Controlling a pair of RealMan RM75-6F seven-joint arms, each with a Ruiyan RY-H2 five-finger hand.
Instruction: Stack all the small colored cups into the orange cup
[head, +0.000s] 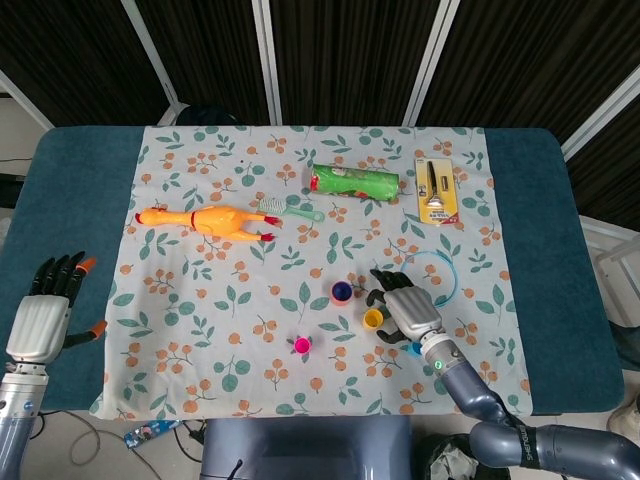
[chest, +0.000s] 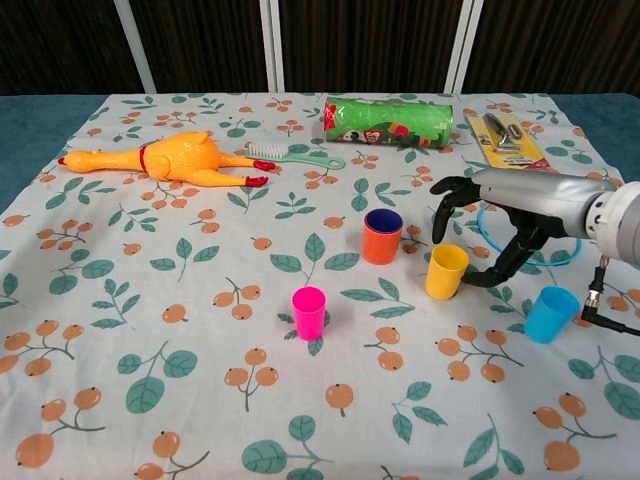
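Right hand (chest: 500, 215) open, fingers curved around yellow cup (chest: 445, 271), not clearly gripping.
Orange cup (chest: 382, 236) just left; left hand (head: 45, 312) open, idle far left.

table (head: 90, 165): teal top, floral cloth (chest: 150, 300) over its middle | far edge: green can (chest: 388, 121) lying, packaged tool (chest: 505, 138) toward the right corner | left: rubber chicken (chest: 165, 160), brush (chest: 295, 155) | centre to right: orange cup (chest: 382, 236), yellow cup (chest: 446, 271), pink cup (chest: 309, 312), blue cup (chest: 551, 314), blue ring (head: 430, 276)
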